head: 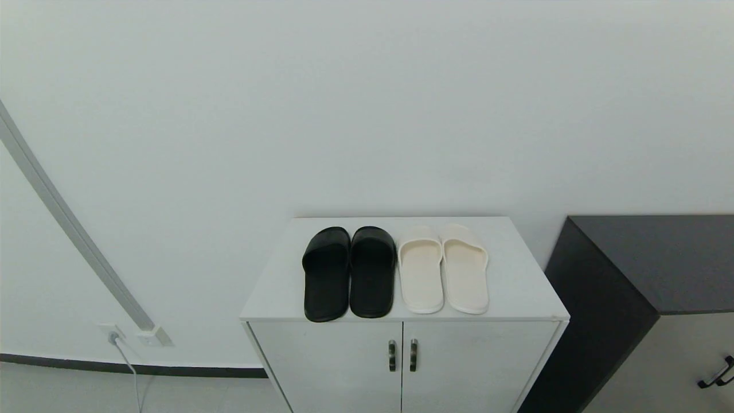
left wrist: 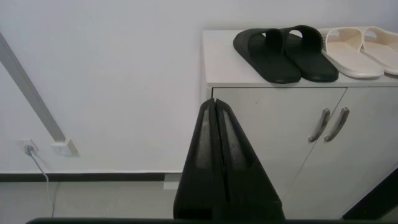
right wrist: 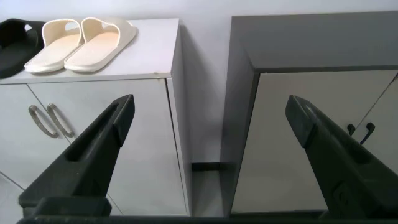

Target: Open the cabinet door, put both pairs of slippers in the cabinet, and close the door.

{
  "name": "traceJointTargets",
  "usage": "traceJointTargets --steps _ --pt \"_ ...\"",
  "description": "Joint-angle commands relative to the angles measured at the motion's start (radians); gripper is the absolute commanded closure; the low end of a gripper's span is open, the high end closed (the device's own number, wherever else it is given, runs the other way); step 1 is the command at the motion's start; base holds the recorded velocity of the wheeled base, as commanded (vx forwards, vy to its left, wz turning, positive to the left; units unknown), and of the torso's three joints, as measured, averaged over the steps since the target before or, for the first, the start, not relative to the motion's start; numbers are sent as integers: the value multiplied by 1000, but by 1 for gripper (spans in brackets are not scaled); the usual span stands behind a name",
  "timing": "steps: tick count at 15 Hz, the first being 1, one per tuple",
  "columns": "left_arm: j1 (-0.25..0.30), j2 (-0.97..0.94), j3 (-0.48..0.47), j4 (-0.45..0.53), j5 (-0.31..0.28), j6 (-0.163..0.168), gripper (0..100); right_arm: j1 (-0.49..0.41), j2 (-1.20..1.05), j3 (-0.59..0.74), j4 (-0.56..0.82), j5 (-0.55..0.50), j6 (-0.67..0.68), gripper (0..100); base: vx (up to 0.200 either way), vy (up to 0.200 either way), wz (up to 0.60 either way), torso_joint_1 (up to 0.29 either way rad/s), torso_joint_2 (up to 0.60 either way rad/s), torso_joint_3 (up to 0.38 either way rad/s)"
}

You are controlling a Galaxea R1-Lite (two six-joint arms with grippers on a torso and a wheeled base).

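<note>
Head camera looks forward and down, cabinet (head: 321, 367) at 6 o'clock; lower wrist cameras face its front, sharing white slippers (head: 442, 269).

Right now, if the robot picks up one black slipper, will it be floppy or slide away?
The black slipper looks moulded in one thick piece, so it would probably bend slightly, not flop. It lies flat on the cabinet top, so it should not roll or tip. The top looks smooth, so a push might slide it.
</note>
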Motion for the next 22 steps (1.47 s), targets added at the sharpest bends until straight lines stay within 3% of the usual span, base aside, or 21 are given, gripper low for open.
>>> traceJointTargets --steps 1,15,16,17,19,22 --pt "0 1 -1 0 0 0 100 0 0 0 1 0 -1 0 0 0 0 0 0 0" --pt "0 1 -1 0 -3 1 100 0 0 -15 -22 -20 3 0 0 0 0 0 0 0" --pt "0 1 -1 0 -1 4 100 15 87 -262 -32 -29 75 0 0 0 0 0 0 0" --pt "0 1 1 0 -3 9 100 15 140 -279 50 -20 66 0 0 0 0 0 0 0" --pt "0 1 -1 0 -1 7 100 40 206 -196 117 43 8 0 0 0 0 0 0 0" --pt "0 1 -1 0 -3 9 100 52 351 -178 56 103 8 0 0 0 0 0 0 0"
